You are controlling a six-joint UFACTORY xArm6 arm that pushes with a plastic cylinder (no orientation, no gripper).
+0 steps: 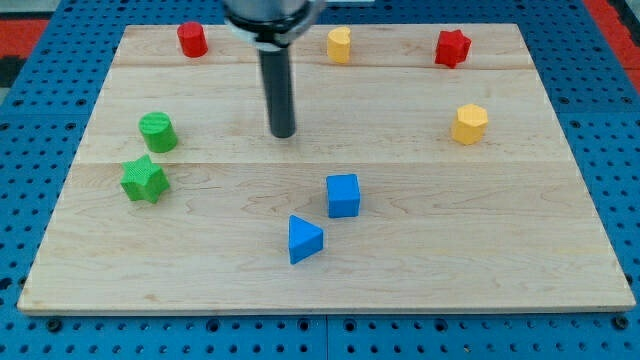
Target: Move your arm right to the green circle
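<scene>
The green circle (157,131) is a short green cylinder on the wooden board at the view's left. My tip (284,133) is the lower end of the dark rod, resting on the board well to the right of the green circle at about the same height in the view. A wide gap of bare wood lies between them. A green star (144,179) sits just below the green circle, close to it.
A red cylinder (192,40), a yellow block (340,45) and a red star (452,47) stand along the board's top edge. A yellow hexagon (469,123) is at the right. A blue cube (343,195) and a blue triangle (304,239) lie below my tip.
</scene>
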